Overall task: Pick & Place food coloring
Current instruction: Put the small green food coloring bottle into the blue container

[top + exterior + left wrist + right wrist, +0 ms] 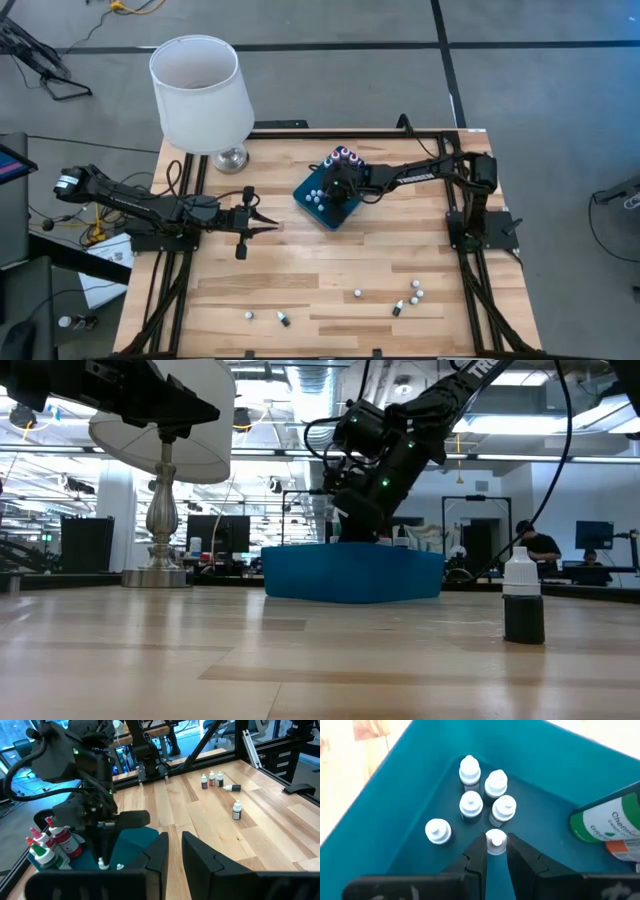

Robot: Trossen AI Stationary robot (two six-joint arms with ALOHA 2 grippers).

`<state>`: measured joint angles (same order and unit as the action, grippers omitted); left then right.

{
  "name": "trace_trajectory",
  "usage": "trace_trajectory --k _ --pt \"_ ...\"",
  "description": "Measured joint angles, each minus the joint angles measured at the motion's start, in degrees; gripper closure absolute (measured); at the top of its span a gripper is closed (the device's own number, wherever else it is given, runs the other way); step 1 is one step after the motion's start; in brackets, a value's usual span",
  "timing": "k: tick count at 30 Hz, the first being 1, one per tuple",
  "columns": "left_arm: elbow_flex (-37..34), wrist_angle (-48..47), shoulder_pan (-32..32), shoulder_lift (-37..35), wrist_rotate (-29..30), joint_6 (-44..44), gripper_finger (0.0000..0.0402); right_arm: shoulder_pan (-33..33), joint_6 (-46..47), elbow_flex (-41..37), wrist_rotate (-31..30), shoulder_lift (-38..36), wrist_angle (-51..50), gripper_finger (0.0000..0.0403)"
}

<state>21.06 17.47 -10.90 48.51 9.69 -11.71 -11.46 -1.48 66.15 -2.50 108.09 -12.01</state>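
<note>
Teal tray (345,213) held five small bottles (470,803); our right gripper (495,851) clamped a sixth by its cap (495,840) above them (left gripper (268,229) idle, slightly open, empty). Released crooked, we judged, it could topple neighbours.

A robotics lab set inside a large open-plan office.

Your wooden table (330,270) sits in a black metal frame (470,250) on a grey concrete floor (560,90) marked with dark tape lines, with loose cables (40,215) trailing off to one side. Look across the tabletop and you see exposed ceiling ducts and strip lighting (300,405), rows of desks with dark monitors (225,532), and a person (535,550) seated at a screen. A white-shaded table lamp (200,95) stands on the table as a household prop.
</note>
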Motion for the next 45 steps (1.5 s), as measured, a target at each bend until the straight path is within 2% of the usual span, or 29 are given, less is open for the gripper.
trace_trajectory --k 29,45 --pt "0.00 0.00 0.00 0.00 -0.02 0.33 0.0356 -0.70 -0.29 -0.96 0.93 0.00 0.95 0.0351" --pt "0.00 -0.09 -0.01 -0.01 -0.20 0.11 0.0356 -0.63 -0.04 -0.64 1.50 2.53 2.93 0.0351"
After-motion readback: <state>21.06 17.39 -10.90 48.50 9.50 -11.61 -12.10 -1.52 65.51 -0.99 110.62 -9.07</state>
